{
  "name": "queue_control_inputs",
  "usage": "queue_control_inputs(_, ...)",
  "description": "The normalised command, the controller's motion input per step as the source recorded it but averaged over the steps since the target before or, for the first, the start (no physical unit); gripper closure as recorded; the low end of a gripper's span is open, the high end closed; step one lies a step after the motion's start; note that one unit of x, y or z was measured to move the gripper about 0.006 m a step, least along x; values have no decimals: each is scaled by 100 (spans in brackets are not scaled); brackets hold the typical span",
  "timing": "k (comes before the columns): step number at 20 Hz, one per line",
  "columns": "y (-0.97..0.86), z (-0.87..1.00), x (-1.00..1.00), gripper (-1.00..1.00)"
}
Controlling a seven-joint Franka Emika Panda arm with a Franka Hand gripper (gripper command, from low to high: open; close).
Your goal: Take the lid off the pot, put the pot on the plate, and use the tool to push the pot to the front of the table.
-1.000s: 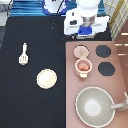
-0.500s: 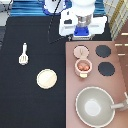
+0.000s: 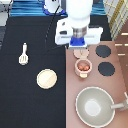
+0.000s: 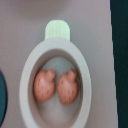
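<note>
- Exterior view: the pot point(image 3: 77, 67) stands uncovered on the pinkish stove panel point(image 3: 72, 102), and you can see the reddish-brown contents point(image 3: 83, 65) inside it.
- The lid point(image 3: 79, 53) looks to be off. It reads as a pale disc lying on the panel just beside the pot, toward this view's top, half hidden under the hand, so I judge step 1 done.
- The gripper point(image 3: 80, 46) hangs over that lid and well above the pot's top edge. You cannot tell whether it is open or closed, but it holds nothing.
- The plate point(image 3: 47, 78) is bare on the black table point(image 3: 30, 107), well apart from the pot toward this view's left, so the pot is not on the plate yet.
- The tool point(image 3: 23, 54) lies flat on the table further left, nothing near it, so the push has not started. By my count, 2 steps are left.
- Surface: 2 black burners point(image 3: 103, 51) are to the right of the pot, and a big grey pan point(image 3: 95, 106) is at bottom right with its handle pointing right.
- Room: there is blue clutter and a white robot base along the top edge, nothing readable.
- Wrist view: you look straight down into the pot point(image 4: 27, 75), where 2 reddish lumps point(image 4: 56, 86) sit side by side.
- 1 pale side tab point(image 4: 59, 29) sticks out over the pink panel point(image 4: 20, 20). No lid or plate is in this patch.
</note>
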Motion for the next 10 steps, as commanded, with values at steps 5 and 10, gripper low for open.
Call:
queue_control_inputs(5, 0, -60, 51, -100)
queue_control_inputs(10, 1, -51, -4, -100)
